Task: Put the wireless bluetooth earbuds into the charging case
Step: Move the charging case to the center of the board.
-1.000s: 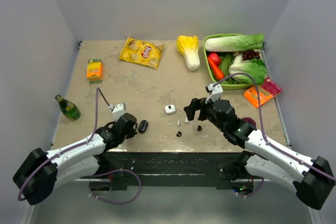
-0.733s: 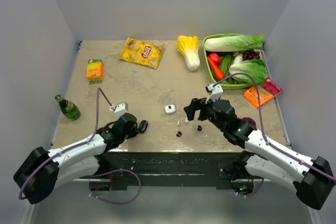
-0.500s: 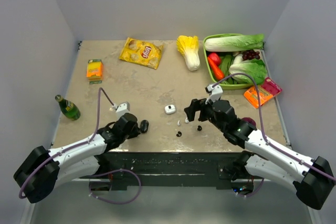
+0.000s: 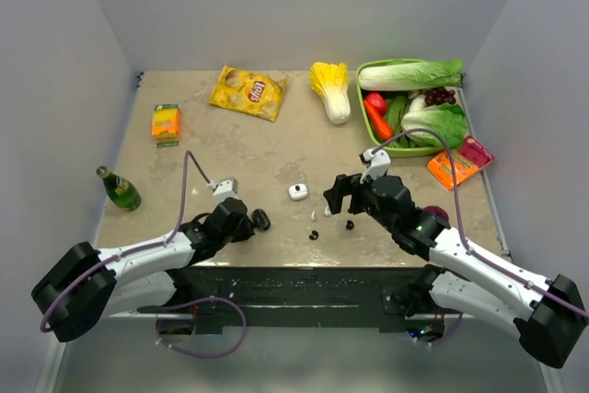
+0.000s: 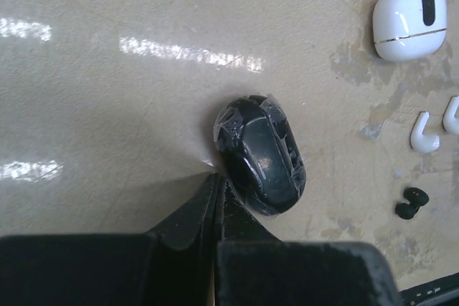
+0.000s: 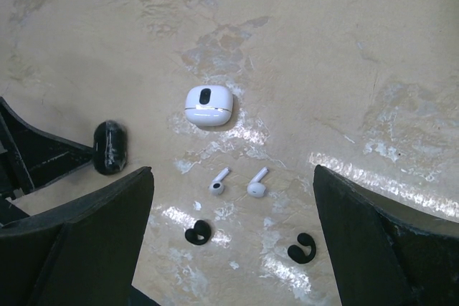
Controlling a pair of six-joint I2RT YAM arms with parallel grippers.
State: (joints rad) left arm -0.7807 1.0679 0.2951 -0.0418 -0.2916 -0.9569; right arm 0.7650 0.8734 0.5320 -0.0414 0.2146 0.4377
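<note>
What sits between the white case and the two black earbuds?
Two white earbuds, lying side by side; the right wrist view shows it best.

Counting four buds in total: two white earbuds (image 6: 219,182), two black earbuds (image 6: 196,233). Counting two cases: one white case (image 6: 209,105), one black case (image 5: 259,154). Seeing one green bottle (image 4: 120,190), one yellow chip bag (image 4: 248,92), one orange box (image 4: 166,122). Counting one cabbage (image 4: 333,89) lying loose, plus one green basket (image 4: 411,151) holding more produce: two leafy heads (image 4: 409,74), one carrot (image 4: 378,122), one bunch of grapes (image 4: 440,96) showing; rest overlapping, not counting reliably. Counting two flat packets lying beside the basket: one orange packet (image 4: 449,169), one pink packet (image 4: 476,151). Seeing one purple round item (image 4: 437,213), partly hidden. Counting two arms: left arm (image 4: 138,264), right arm (image 4: 479,269).
</note>
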